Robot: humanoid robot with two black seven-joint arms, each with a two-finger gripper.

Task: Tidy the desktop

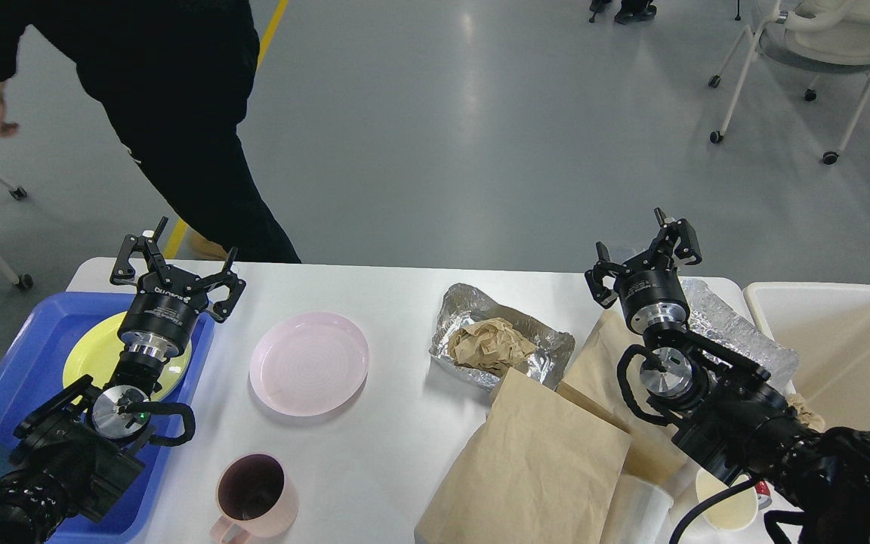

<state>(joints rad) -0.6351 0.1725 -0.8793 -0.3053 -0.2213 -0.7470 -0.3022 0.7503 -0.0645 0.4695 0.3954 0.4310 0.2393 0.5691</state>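
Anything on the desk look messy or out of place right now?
Yes. A crumpled foil tray holding wadded brown paper lies mid-desktop, with brown paper bags flopped flat beside it. The pink plate and pink mug sit loose outside the blue tray.

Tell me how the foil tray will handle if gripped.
The foil tray looks thin and already crinkled, so it would probably dent and flex rather than stay stiff. With only crumpled paper inside, it is likely light and may slide when pushed.
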